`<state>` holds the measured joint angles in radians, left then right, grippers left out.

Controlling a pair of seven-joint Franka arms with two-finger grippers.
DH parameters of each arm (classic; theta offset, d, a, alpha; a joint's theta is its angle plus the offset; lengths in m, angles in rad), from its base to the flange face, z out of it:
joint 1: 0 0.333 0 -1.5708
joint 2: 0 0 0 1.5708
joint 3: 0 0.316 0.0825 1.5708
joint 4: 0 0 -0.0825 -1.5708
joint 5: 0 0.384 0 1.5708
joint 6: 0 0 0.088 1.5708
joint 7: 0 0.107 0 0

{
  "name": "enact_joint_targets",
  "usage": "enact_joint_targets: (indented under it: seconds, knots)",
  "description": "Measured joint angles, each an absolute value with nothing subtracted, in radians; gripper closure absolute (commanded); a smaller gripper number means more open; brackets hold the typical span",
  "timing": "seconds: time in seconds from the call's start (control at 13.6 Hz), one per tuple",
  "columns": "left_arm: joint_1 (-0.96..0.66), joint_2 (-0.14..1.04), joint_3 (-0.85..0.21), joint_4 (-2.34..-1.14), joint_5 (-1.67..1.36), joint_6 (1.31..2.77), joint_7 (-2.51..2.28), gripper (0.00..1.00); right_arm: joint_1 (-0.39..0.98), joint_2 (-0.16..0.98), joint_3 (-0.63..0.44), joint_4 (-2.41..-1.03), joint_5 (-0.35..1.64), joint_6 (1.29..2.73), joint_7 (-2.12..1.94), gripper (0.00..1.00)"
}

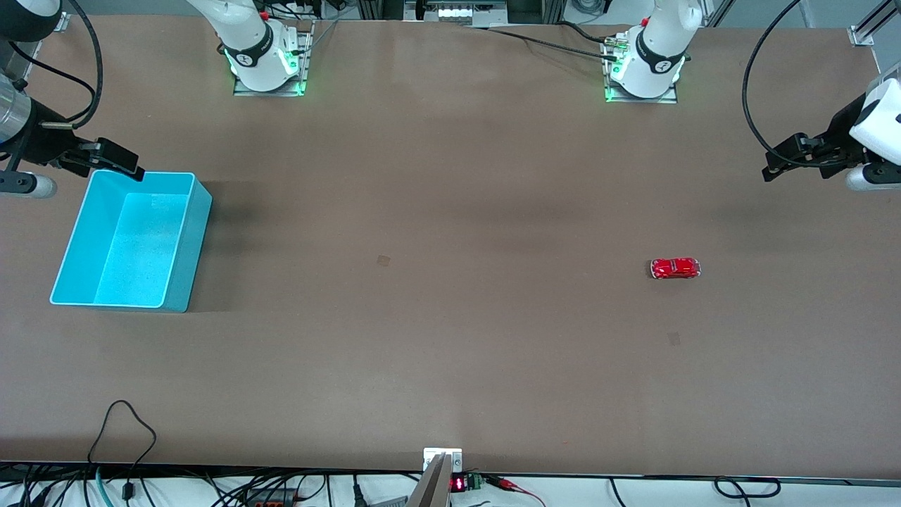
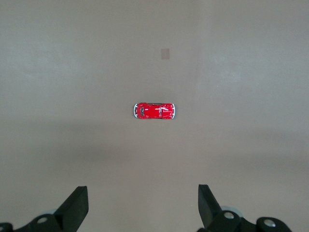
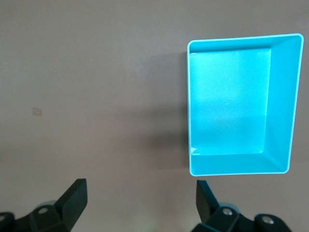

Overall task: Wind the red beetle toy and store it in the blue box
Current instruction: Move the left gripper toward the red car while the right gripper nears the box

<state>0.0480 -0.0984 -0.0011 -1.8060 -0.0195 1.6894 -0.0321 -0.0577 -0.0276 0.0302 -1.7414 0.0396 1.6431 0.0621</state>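
The red beetle toy (image 1: 675,268) stands on the brown table toward the left arm's end; it also shows in the left wrist view (image 2: 154,110). The blue box (image 1: 79,232) stands empty toward the right arm's end and shows in the right wrist view (image 3: 285,96). My left gripper (image 1: 773,169) is up in the air over the table on the bases' side of the toy, open and empty (image 2: 143,205). My right gripper (image 1: 120,163) is up in the air over the table on the bases' side of the box, open and empty (image 3: 141,200).
A small pale patch (image 1: 383,260) marks the table's middle, and another (image 1: 673,339) lies nearer the front camera than the toy. Cables (image 1: 127,429) hang along the table's near edge. The arm bases (image 1: 267,63) stand along the edge farthest from the front camera.
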Motion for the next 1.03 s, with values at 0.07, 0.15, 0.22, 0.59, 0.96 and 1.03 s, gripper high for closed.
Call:
enact_joint_targets:
  seconds: [0.07, 0.15, 0.22, 0.59, 0.96, 1.03]
  knots:
    - [0.048, -0.099, -0.001, -1.808, -0.02, 1.689, -0.032, 0.0, -0.058, -0.028, 0.03, -1.741, 0.04, 1.643, 0.062, 0.0]
    - [0.048, -0.101, -0.001, -1.812, -0.02, 1.689, -0.032, 0.0, -0.058, -0.028, 0.03, -1.741, 0.04, 1.643, 0.062, 0.0]
    - [0.048, -0.103, -0.001, -1.816, -0.02, 1.689, -0.032, 0.0, -0.059, -0.028, 0.03, -1.741, 0.04, 1.643, 0.062, 0.0]
    - [0.038, -0.049, -0.013, -1.862, -0.02, 1.662, -0.03, 0.0, -0.059, -0.025, 0.03, -1.742, 0.04, 1.642, 0.062, 0.0]
    - [0.034, 0.164, -0.029, -1.869, -0.02, 1.758, 0.116, 0.0, -0.059, 0.046, 0.032, -1.755, 0.04, 1.629, 0.062, 0.0]
    - [0.035, 0.198, -0.029, -1.869, -0.02, 1.794, 0.176, 0.0, -0.058, 0.071, 0.032, -1.754, 0.04, 1.617, 0.062, 0.0]
